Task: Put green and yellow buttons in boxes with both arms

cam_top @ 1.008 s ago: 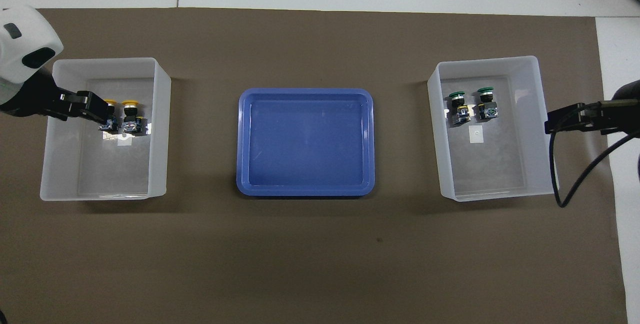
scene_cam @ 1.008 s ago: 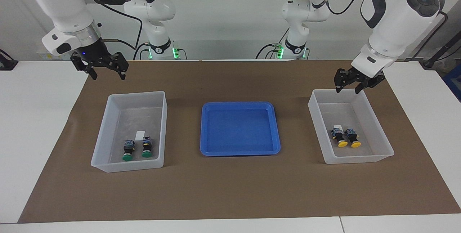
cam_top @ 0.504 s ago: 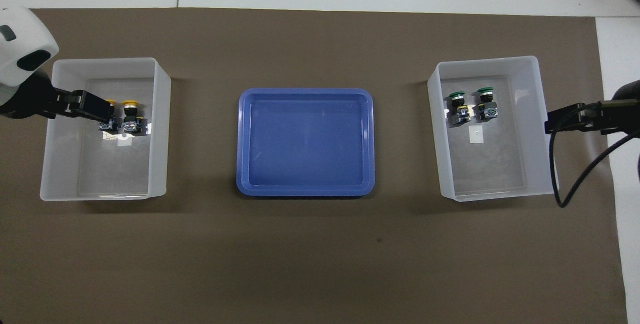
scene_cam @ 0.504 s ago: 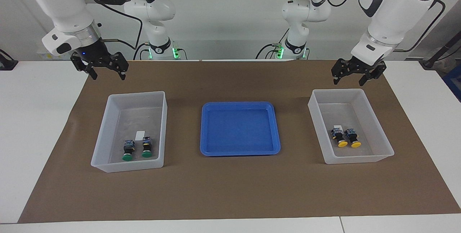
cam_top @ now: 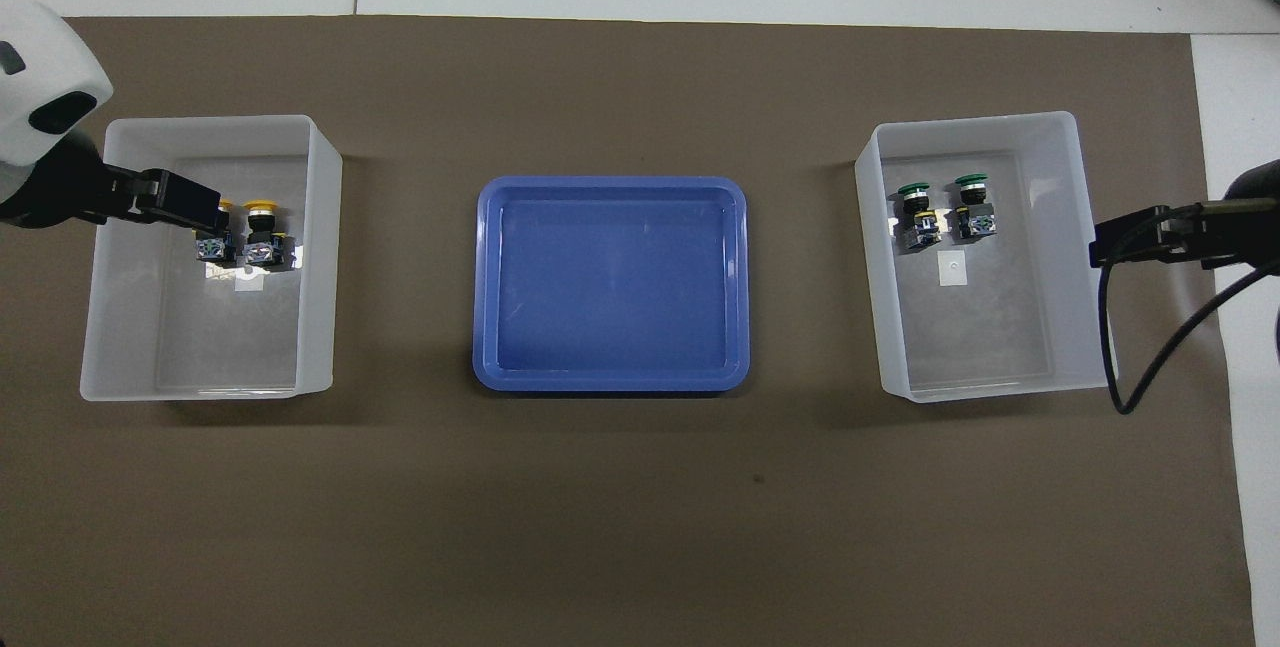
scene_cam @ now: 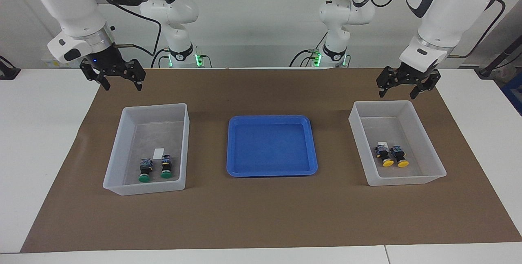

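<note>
Two green buttons (scene_cam: 155, 169) (cam_top: 943, 210) lie side by side in the box (scene_cam: 143, 188) (cam_top: 1000, 389) toward the right arm's end. Two yellow buttons (scene_cam: 393, 156) (cam_top: 250, 235) lie in the other box (scene_cam: 408, 179) (cam_top: 190, 392) toward the left arm's end. My left gripper (scene_cam: 397, 92) (cam_top: 205, 212) hangs open and empty, raised over the rim of the yellow buttons' box. Open and empty too, my right gripper (scene_cam: 122, 84) (cam_top: 1105, 249) waits in the air over the mat beside the green buttons' box.
A shallow blue tray (scene_cam: 271, 172) (cam_top: 610, 382) with nothing in it sits between the two boxes. A brown mat (scene_cam: 261, 215) covers the middle of the white table. A black cable (cam_top: 1160, 347) loops down from the right arm.
My left gripper has risen a little higher above the yellow buttons' box and spread its fingers wider. The right arm and all the buttons have stayed put.
</note>
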